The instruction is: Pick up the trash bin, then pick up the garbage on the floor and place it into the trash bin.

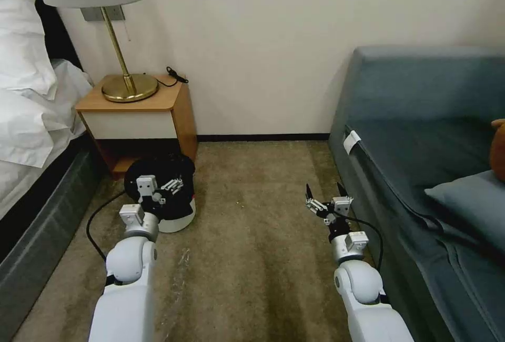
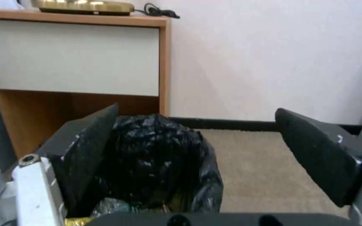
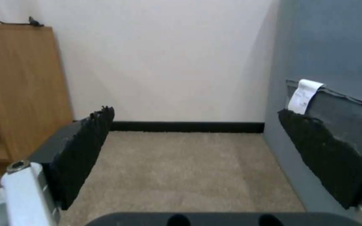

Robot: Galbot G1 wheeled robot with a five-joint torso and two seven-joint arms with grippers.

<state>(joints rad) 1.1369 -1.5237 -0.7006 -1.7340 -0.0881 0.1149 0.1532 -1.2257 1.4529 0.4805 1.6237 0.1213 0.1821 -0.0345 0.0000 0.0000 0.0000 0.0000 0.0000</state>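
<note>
Beside the nightstand [image 1: 142, 116], the trash bin [image 1: 176, 218] stands on the floor [image 1: 252, 258]. Over its bag-lined rim hangs the left gripper [image 1: 167, 187], spread wide and holding nothing. It looks light, its liner slippery; the rim seems the firmest hold. Farther from the nightstand, the right gripper [image 1: 325, 190] is also spread, unladen.

I saw tan carpet floor [image 1: 252, 237]; on it stood the trash bin [image 1: 176, 221], nightstand [image 1: 139, 121], and sofa [image 1: 421, 173].
</note>
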